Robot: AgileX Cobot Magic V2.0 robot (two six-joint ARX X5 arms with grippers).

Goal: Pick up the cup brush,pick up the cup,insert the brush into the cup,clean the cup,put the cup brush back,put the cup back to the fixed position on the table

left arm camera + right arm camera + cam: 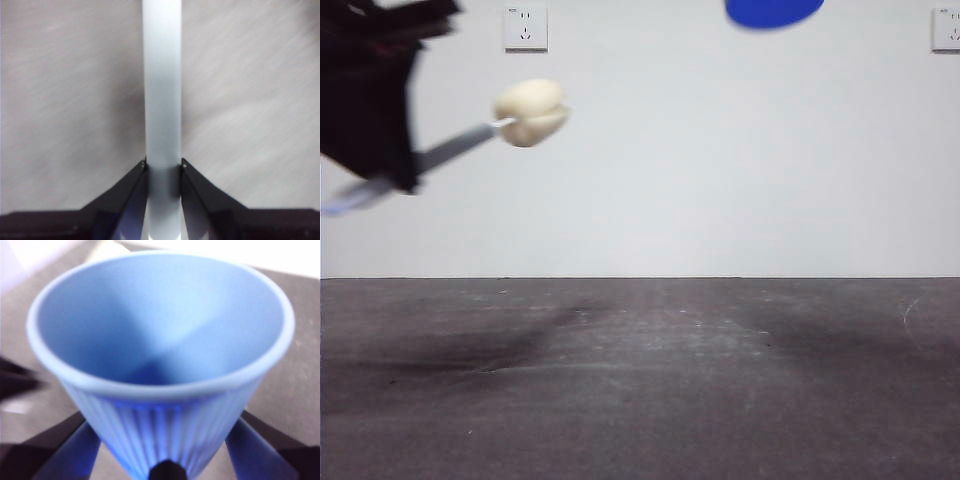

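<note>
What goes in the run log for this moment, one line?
left gripper: shut on cup brush, airborne | right gripper: shut on cup, lifted | brush not yet in cup | table: below both

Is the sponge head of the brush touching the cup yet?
Apart. In the front view the cup brush hangs high at the left in the left gripper, while the cup shows only at the top edge, bare wall between them.

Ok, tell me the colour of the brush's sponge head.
Cream-yellow sponge head, clearest in the front view.
</note>
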